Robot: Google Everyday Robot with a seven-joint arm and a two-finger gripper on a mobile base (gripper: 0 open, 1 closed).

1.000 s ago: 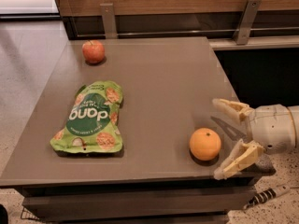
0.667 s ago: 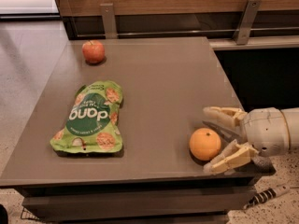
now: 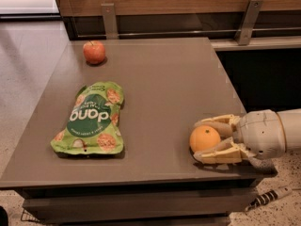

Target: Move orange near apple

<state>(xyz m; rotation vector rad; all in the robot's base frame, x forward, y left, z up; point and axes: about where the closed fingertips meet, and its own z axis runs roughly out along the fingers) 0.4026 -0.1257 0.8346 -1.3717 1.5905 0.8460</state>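
The orange (image 3: 204, 138) rests on the brown table (image 3: 164, 84) near its front right corner. My gripper (image 3: 198, 141) reaches in from the right, level with the table top. One cream finger lies along the far side of the orange and the other along its near side, both pressed against it. The apple (image 3: 94, 52), red-pink, stands at the table's far left corner, well away from the orange and the gripper.
A green snack bag (image 3: 91, 119) labelled "dang" lies flat on the left half of the table, between the apple and the front edge. A wooden wall with two metal brackets (image 3: 109, 20) runs behind the table. The floor shows at the lower right.
My gripper has moved left over the table edge. Its fingers have closed in from a wide spread until they hold the orange on both sides. The orange has moved slightly.
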